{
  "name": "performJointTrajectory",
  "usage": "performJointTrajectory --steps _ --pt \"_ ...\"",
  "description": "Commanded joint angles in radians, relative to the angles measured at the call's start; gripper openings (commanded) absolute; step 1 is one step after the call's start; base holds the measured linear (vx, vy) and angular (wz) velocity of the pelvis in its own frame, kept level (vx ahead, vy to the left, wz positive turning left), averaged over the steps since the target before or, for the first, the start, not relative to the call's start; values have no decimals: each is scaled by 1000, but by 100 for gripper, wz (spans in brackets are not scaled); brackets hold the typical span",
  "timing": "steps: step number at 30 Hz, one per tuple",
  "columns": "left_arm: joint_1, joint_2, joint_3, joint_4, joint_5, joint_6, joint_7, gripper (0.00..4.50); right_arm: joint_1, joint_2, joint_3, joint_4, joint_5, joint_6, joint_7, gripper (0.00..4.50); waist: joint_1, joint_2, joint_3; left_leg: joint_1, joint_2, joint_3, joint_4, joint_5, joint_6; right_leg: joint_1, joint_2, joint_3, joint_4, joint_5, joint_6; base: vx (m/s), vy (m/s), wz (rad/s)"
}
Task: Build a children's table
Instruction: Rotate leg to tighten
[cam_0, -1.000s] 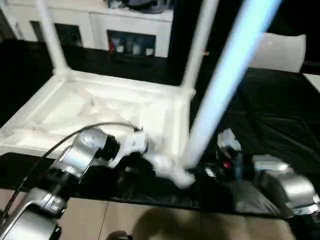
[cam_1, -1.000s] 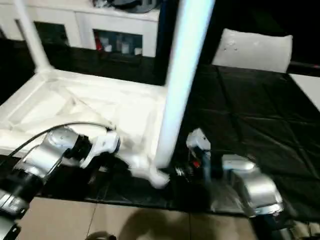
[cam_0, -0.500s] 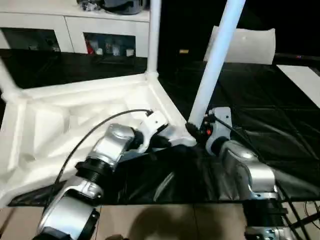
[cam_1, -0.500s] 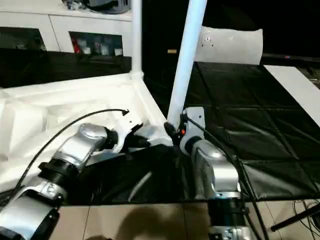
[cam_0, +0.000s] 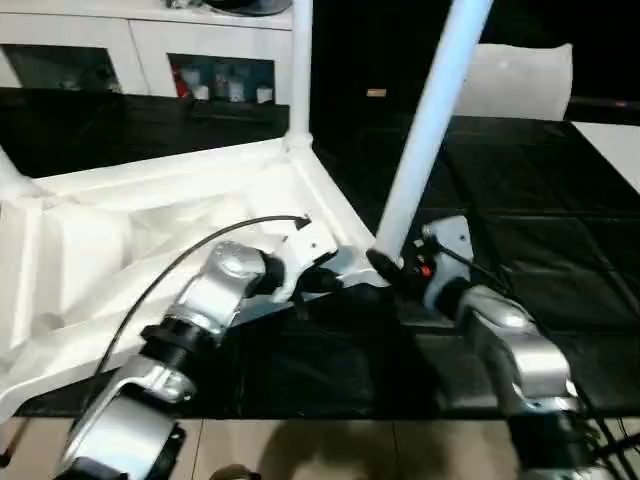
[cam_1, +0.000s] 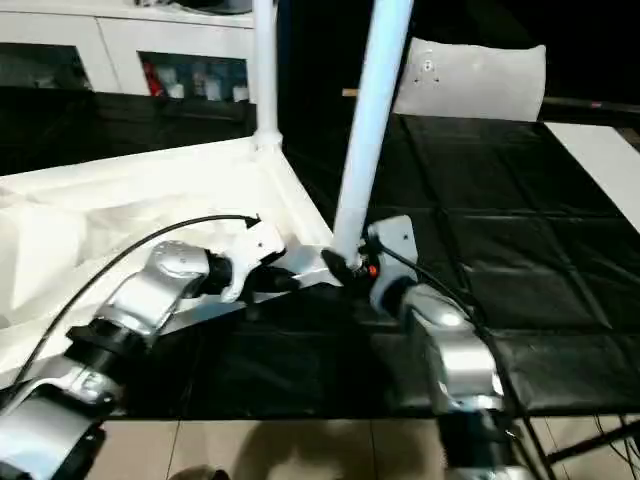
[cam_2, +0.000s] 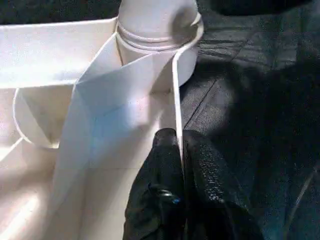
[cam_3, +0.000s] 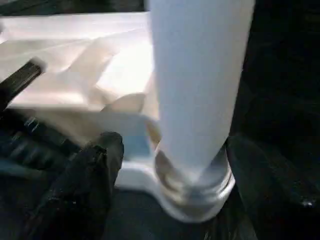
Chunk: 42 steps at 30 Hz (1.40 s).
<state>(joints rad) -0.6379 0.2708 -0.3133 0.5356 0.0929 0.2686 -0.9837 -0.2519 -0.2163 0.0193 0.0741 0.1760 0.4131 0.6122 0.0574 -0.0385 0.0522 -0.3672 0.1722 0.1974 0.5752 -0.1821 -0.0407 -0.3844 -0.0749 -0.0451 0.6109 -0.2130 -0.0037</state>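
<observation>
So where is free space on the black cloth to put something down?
Free: the black cloth to the right of the near leg, up to the white sheet. Crowded: the tabletop corner, where the left gripper and right gripper meet.

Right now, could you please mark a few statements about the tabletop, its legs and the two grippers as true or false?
1. The tabletop lies with its ribbed underside up. True.
2. The left gripper pinches the tabletop's rim, one finger on each side. True.
3. The nearest leg lies flat on the black cover. False: it stands upright in the tabletop's corner socket.
4. The right gripper is far from that leg. False: it sits right at the leg's base.
5. A second leg stands in the far corner. True.
6. The tabletop rests on a bare wooden floor. False: it lies on a black cover.
</observation>
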Motion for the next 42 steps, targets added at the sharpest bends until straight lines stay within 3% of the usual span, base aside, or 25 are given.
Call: performJointTrajectory --steps 1,5,8,16,18,19,22,27,28,35,36,42 --pt "28 24 -38 -8 -5 -49 -84 0 6 -59 22 -34 16 -47 102 391 8 5 -55 16 65 -29 -64 -183 34 42 -80 48 -76 -103 -223 0 0 0" --pt "37 68 -68 -8 -3 -111 -165 0 10 -147 10 -38 52 -58 233 409 12 5 -55 16 66 -29 -63 -190 37 41 -79 49 -74 -110 -224 0 0 0" --pt "34 116 -97 7 -7 -184 -266 0 17 -249 34 -44 84 -69 406 409 20 5 -57 18 67 -28 -60 -177 51 42 -79 48 -69 -79 -238 0 0 0" --pt "31 163 -121 -4 -41 -268 -433 0 -13 -321 85 5 126 -104 592 409 36 0 -58 19 70 -25 -58 -162 58 40 -82 45 -62 -64 -262 0 0 0" --pt "34 174 -132 -18 -49 -274 -471 0 -25 -324 98 25 125 -108 620 394 38 2 -58 19 70 -25 -58 -164 54 39 -82 44 -61 -74 -266 0 0 0" --pt "39 184 -144 -35 -59 -280 -511 0 -37 -324 111 47 126 -112 653 372 39 -4 -58 20 71 -25 -57 -164 53 38 -82 44 -60 -83 -266 0 0 0" --pt "45 192 -156 -57 -67 -289 -554 0 -54 -321 130 70 131 -112 692 357 45 -3 -57 21 73 -23 -56 -174 47 36 -83 44 -61 -111 -265 0 0 0" --pt "43 192 -165 -66 -66 -297 -568 0 -68 -314 157 69 150 -94 730 316 55 -4 -56 22 74 -23 -58 -185 34 32 -83 44 -61 -131 -253 0 0 0" --pt "41 189 -165 -62 -66 -301 -565 0 -67 -314 164 63 154 -88 742 311 55 -9 -56 21 73 -24 -59 -190 32 34 -83 44 -61 -140 -250 0 0 0" --pt "33 184 -161 -55 -66 -306 -564 0 -68 -317 186 58 160 -76 790 261 58 -7 -60 21 72 -23 -55 -157 39 34 -82 43 -55 -84 -253 0 0 0" --pt "32 185 -161 -52 -65 -309 -562 0 -68 -322 194 59 161 -74 796 236 59 -7 -60 21 71 -22 -54 -154 42 35 -82 44 -55 -78 -256 0 0 0" --pt "32 188 -161 -40 -62 -320 -558 0 -69 -331 205 60 165 -58 808 206 64 -6 -59 22 73 -24 -56 -177 30 34 -84 44 -59 -122 -250 0 0 0"
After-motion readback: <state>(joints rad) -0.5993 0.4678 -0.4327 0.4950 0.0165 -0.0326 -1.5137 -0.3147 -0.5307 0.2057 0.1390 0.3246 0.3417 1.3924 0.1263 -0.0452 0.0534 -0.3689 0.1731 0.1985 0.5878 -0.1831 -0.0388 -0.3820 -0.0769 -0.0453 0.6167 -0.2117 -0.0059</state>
